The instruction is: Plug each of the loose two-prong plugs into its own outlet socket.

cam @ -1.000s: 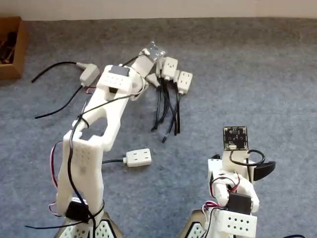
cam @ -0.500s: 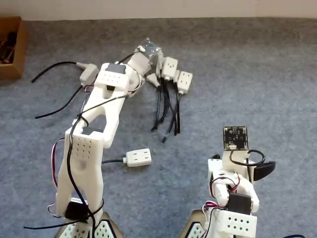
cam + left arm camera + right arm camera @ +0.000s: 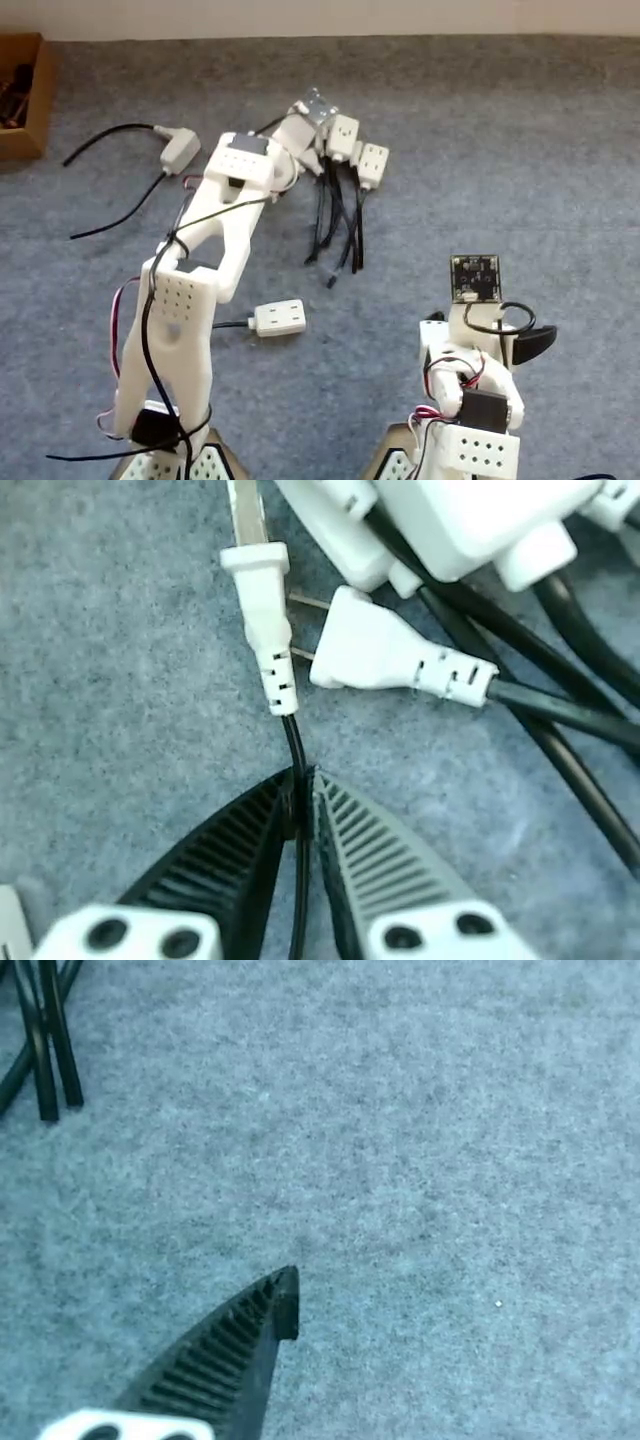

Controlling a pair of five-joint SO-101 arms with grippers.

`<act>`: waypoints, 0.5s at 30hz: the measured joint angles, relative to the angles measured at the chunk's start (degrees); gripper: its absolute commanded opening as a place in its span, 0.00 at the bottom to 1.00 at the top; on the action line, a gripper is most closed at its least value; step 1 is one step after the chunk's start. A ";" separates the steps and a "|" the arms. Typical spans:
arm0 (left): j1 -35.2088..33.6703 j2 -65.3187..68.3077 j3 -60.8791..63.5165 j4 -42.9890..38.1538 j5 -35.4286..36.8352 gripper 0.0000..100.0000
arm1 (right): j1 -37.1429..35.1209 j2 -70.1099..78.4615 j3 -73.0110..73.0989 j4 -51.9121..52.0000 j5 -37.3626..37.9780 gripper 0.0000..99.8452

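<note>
The left arm's fingers (image 3: 235,850) are closed on the black cord (image 3: 292,742) of one of two white two-prong plugs (image 3: 262,610). The second plug (image 3: 385,658) lies just beside it. Two outlet sockets (image 3: 343,135) sit at far centre, and a third socket (image 3: 280,318) lies nearer. The right arm (image 3: 470,400) is near right; its gripper is open and empty.

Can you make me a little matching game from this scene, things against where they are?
1 left gripper
2 box
3 lone outlet
4 grey plug

A beside the left arm
B shut on a black cord
C far left corner
D between box and arm

Pairs: 1-B, 2-C, 3-A, 4-D
</note>
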 measured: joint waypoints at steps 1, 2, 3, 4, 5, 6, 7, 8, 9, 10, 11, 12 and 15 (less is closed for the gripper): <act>0.00 -0.35 -0.70 0.88 0.00 0.00 | 0.00 0.00 0.00 0.00 0.00 0.58; 0.00 -0.53 -1.58 2.02 -0.09 0.00 | 0.00 0.00 0.00 0.00 0.00 0.58; -0.09 -0.79 -2.55 3.43 -0.18 0.00 | 0.00 0.00 0.00 0.00 0.00 0.58; -0.09 -1.23 -3.52 5.27 -0.26 0.00 | 0.00 0.00 0.00 0.00 0.00 0.58; -0.18 -1.76 -4.66 7.12 -0.26 0.00 | 0.00 0.00 0.00 0.00 0.00 0.58; -0.26 -2.37 -5.89 9.05 -0.26 0.00 | 0.00 0.00 0.00 0.00 0.00 0.58; -0.53 -3.08 -7.30 10.99 -0.26 0.00 | 0.00 0.00 0.00 0.00 0.00 0.58; -0.70 -3.87 -8.53 13.10 -0.26 0.00 | 0.00 0.00 0.00 0.00 0.00 0.58; -0.79 -4.75 -9.85 15.12 -0.26 0.00 | 0.00 0.00 0.00 0.00 0.00 0.58; -0.79 -5.71 -11.08 17.23 -0.26 0.00 | 0.00 0.00 0.00 0.00 0.00 0.58; -0.62 -6.51 -12.13 19.34 -0.26 0.00 | 0.00 0.00 0.00 0.00 0.00 0.58; -0.35 -7.38 -13.10 21.27 -0.26 0.00 | 0.00 0.00 0.00 0.00 0.00 0.58; 0.97 -9.23 -14.59 27.43 -0.26 0.00 | 0.00 0.00 0.00 0.00 0.00 0.58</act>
